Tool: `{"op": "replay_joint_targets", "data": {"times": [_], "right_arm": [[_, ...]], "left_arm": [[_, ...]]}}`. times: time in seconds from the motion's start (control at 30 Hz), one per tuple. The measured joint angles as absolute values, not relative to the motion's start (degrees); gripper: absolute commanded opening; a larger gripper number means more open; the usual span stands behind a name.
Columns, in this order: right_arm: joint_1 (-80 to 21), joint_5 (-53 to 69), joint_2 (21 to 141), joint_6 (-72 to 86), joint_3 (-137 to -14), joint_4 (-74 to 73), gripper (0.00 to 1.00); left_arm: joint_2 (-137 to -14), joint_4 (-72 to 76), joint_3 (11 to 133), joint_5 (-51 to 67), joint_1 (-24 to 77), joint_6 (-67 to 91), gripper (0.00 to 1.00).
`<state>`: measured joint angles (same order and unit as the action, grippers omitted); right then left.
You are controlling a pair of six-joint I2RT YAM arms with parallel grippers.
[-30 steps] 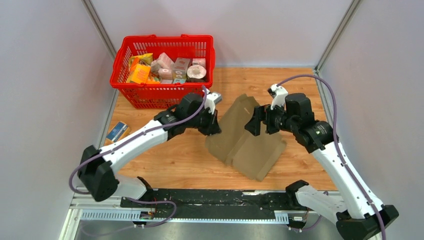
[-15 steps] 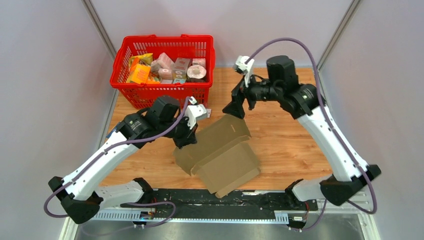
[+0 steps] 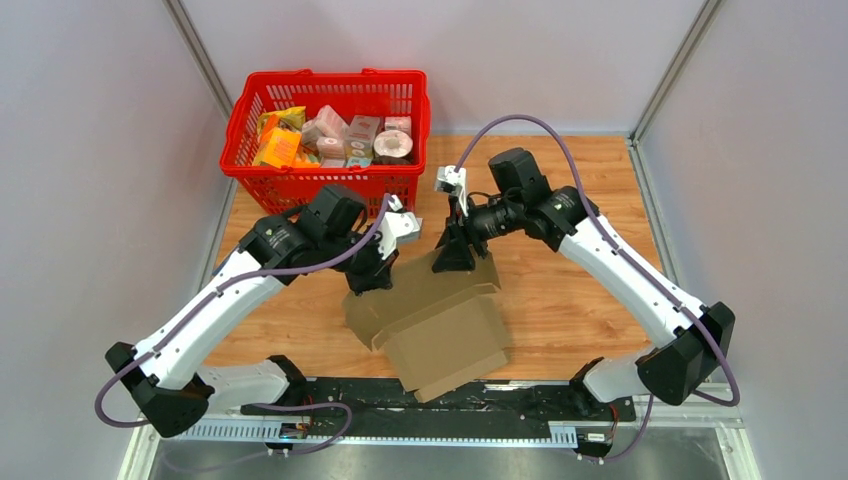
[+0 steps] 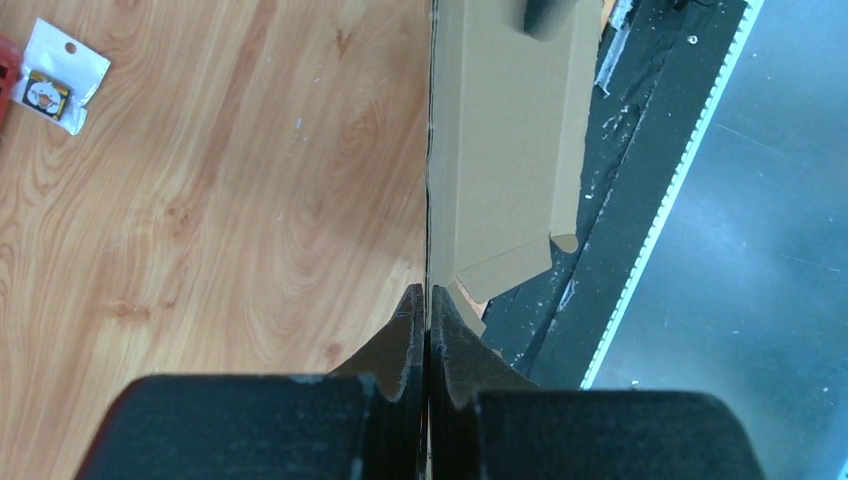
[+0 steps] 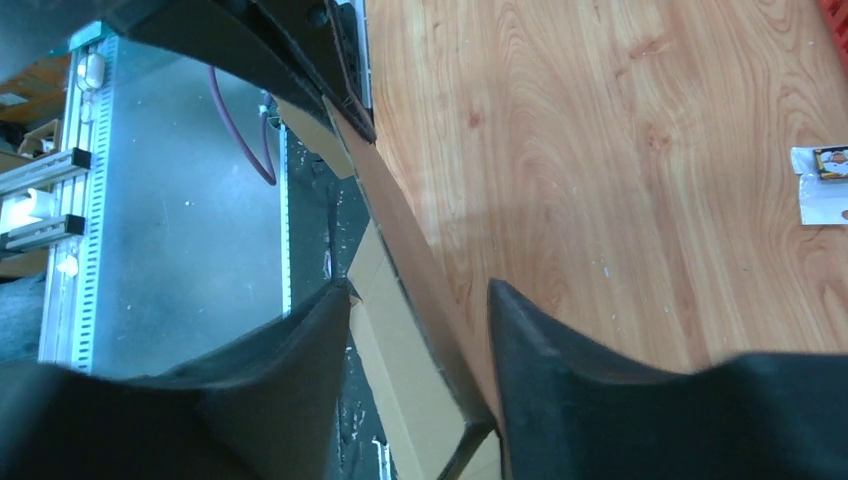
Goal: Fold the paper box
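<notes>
The paper box (image 3: 440, 325) is a brown cardboard sheet, partly folded, held up off the table by my left gripper, near the table's front edge. My left gripper (image 3: 372, 276) is shut on the box's left edge. In the left wrist view its jaws (image 4: 428, 298) pinch the thin cardboard edge-on, and the panel (image 4: 505, 150) runs away to the right. My right gripper (image 3: 452, 258) stands over the far panel, jaws apart. In the right wrist view that gripper (image 5: 420, 300) straddles the cardboard wall (image 5: 400, 235), with a gap at the left finger (image 5: 290, 360).
A red basket (image 3: 250, 120) full of groceries stands at the back left. A small white packet (image 4: 55, 75) lies on the wood, also seen in the right wrist view (image 5: 822, 185). The black rail (image 3: 520, 400) runs along the near edge, just under the box.
The box has moved left and toward the near edge with the left gripper. The right arm swung left and down onto the far panel, its jaws narrowing.
</notes>
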<state>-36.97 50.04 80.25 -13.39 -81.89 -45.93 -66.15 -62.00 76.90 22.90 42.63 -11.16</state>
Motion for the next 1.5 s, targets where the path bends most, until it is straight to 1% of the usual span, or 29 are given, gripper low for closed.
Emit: {"op": "replay_joint_targets", "data": {"times": [0.03, 0.07, 0.13, 0.17, 0.2, 0.23, 0.27, 0.3, 0.33, 0.47, 0.53, 0.7, 0.8, 0.93, 1.03, 1.07, 1.13, 1.17, 1.23, 1.27, 1.3, 1.33, 1.37, 1.5], "right_arm": [[-37.0, 50.0, 80.3, -13.2, -81.9, -45.6, 0.31], [-37.1, 49.5, 80.3, -12.6, -81.9, -45.1, 0.29], [-37.3, 48.8, 80.4, -11.0, -82.0, -43.9, 0.24], [-37.3, 48.5, 80.4, -10.1, -81.9, -43.4, 0.18], [-37.4, 48.2, 80.4, -9.4, -81.6, -42.5, 0.08], [-37.6, 48.0, 80.2, -8.9, -81.4, -41.6, 0.00], [-37.9, 47.6, 79.9, -7.9, -80.6, -40.0, 0.00], [-38.2, 47.3, 79.2, -6.9, -79.6, -38.6, 0.00], [-38.4, 46.4, 78.2, -5.3, -78.4, -37.1, 0.00], [-39.0, 41.7, 73.5, 1.0, -73.1, -30.9, 0.00], [-38.8, 39.4, 71.3, 4.1, -70.7, -28.3, 0.00], [-38.4, 36.3, 68.1, 10.2, -68.5, -24.4, 0.00], [-38.4, 36.2, 66.9, 12.0, -68.5, -23.1, 0.00], [-38.0, 36.9, 65.5, 13.7, -67.9, -21.8, 0.00], [-37.8, 38.1, 64.9, 14.6, -67.8, -21.5, 0.00], [-37.8, 38.3, 64.7, 14.9, -67.8, -21.5, 0.00], [-37.6, 39.2, 64.3, 15.3, -67.5, -21.2, 0.01], [-37.6, 39.7, 64.0, 15.4, -67.4, -21.1, 0.02], [-37.4, 40.3, 63.5, 15.5, -67.2, -20.9, 0.11], [-37.3, 40.6, 63.2, 15.5, -67.1, -20.8, 0.15], [-37.2, 40.7, 62.9, 15.6, -67.0, -20.8, 0.23], [-37.0, 40.8, 62.5, 15.4, -66.9, -20.8, 0.28], [-36.9, 40.8, 62.3, 15.3, -66.9, -20.9, 0.36], [-36.9, 39.9, 63.4, 12.6, -69.2, -25.4, 0.57]], "left_arm": [[-66.3, -62.0, 76.9, 23.4, 42.6, -11.3, 0.00], [-66.4, -62.0, 77.0, 23.8, 42.6, -11.5, 0.00], [-66.6, -62.0, 77.1, 24.0, 42.6, -11.6, 0.16], [-66.6, -61.9, 77.1, 23.3, 42.6, -11.2, 0.23], [-66.5, -61.7, 77.1, 22.3, 42.4, -10.7, 0.30], [-66.3, -61.2, 77.1, 21.4, 42.1, -10.2, 0.35], [-66.0, -60.1, 77.1, 20.3, 41.4, -9.1, 0.42], [-65.2, -57.8, 76.6, 19.0, 40.6, -7.4, 0.61], [-64.0, -55.9, 75.8, 18.0, 40.1, -6.2, 0.68], [-54.3, -47.6, 69.5, 9.7, 38.7, 1.8, 0.78], [-47.2, -44.6, 65.5, 4.7, 38.8, 5.4, 0.83], [-29.5, -39.6, 54.5, -4.3, 38.7, 12.5, 0.90], [-26.9, -37.9, 50.5, -6.8, 38.7, 14.4, 0.92], [-28.5, -37.3, 47.9, -9.0, 38.1, 15.1, 0.93], [-30.3, -36.8, 47.5, -9.7, 35.9, 15.2, 0.92], [-30.8, -36.1, 47.4, -9.2, 34.5, 15.2, 0.84], [-31.4, -34.3, 47.0, -7.7, 31.7, 15.6, 0.62], [-31.6, -33.2, 46.7, -6.2, 30.0, 15.6, 0.45], [-31.8, -31.4, 46.3, -1.8, 27.8, 15.7, 0.30], [-31.9, -30.4, 46.2, 0.1, 27.2, 15.5, 0.11], [-31.9, -29.8, 46.1, 2.0, 26.8, 15.4, 0.01], [-31.9, -29.0, 46.0, 4.7, 26.6, 14.4, 0.00], [-31.9, -28.6, 46.0, 6.0, 26.4, 14.5, 0.00], [-31.8, -28.1, 46.0, 11.1, 26.2, 11.8, 0.00]]}}
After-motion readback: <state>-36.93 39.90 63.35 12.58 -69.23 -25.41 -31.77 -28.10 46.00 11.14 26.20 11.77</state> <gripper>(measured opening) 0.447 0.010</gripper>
